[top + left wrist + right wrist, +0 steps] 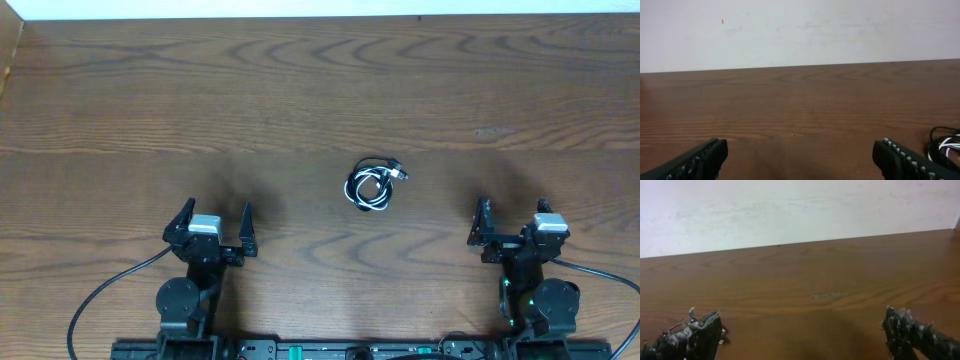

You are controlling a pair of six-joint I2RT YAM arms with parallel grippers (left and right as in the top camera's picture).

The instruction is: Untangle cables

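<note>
A thin white cable (pixel 373 194) and a thin black cable (pixel 363 168) lie coiled together in one small tangle at the table's middle. My left gripper (pixel 216 214) is open and empty, down and to the left of the tangle. My right gripper (pixel 512 211) is open and empty, down and to the right of it. In the left wrist view the tangle (pixel 946 148) shows at the right edge, beyond the open fingers (pixel 800 161). In the right wrist view a bit of cable (pixel 686 323) peeks out behind the left finger of the open jaws (pixel 802 336).
The brown wooden table (pixel 300 90) runs to a white wall at the back (pixel 800 30). Thicker black arm cables trail from both grippers toward the front edge (pixel 100 295).
</note>
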